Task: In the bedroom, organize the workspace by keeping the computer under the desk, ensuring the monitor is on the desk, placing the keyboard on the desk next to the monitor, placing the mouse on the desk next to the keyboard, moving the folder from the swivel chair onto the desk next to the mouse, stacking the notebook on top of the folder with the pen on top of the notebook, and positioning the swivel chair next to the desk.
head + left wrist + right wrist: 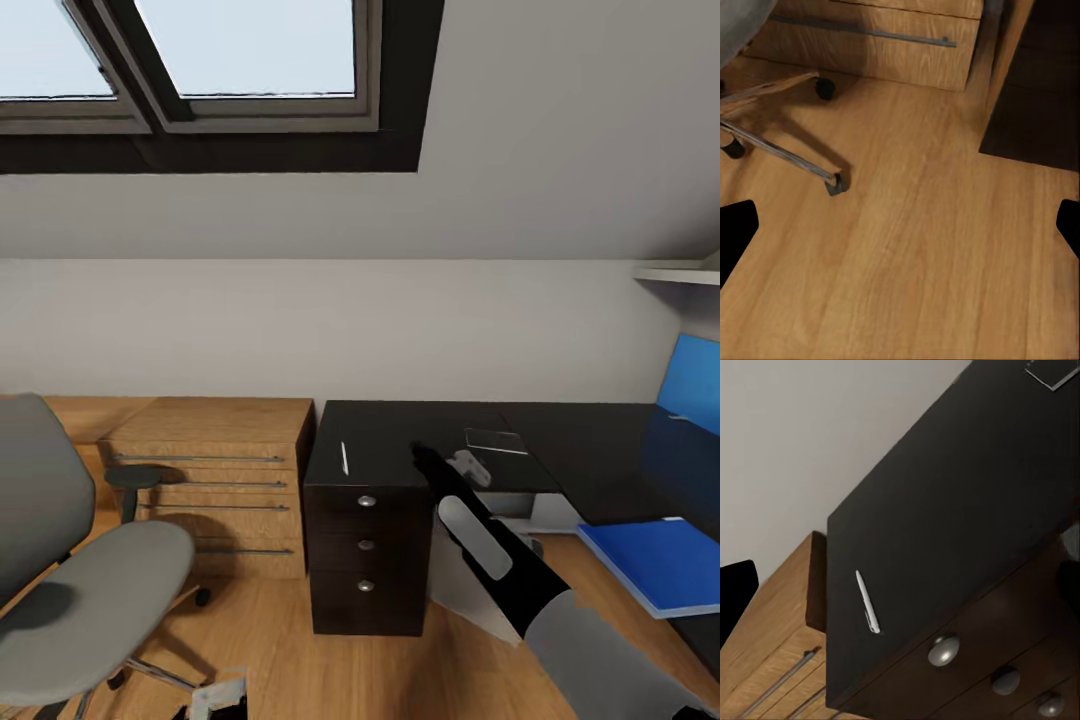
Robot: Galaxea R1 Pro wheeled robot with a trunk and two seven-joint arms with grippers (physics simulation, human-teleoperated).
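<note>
A thin pale pen (344, 458) lies on the glossy black desk (560, 450), near its left end above the knobbed drawers (366, 545). My right gripper (425, 458) hovers open over the desktop just right of the pen (867, 601), nothing between its fingers (736, 592). A flat blue folder (655, 562) rests on the desk's right wing. The grey swivel chair (80, 560) stands at the left with a bare seat. Low beside it, my left gripper (900, 229) hangs open over the wooden floor. A light-grey box face (462, 592) shows under the desk; whether it is the computer I cannot tell.
A light wooden dresser (220, 465) with bar handles sits between chair and desk. A thin dark flat rectangle with a pale rim (495, 440) lies on the desktop behind my right wrist. A slanted blue panel (695, 385) stands at the far right. The chair's chrome leg and caster (832, 182) are near my left gripper.
</note>
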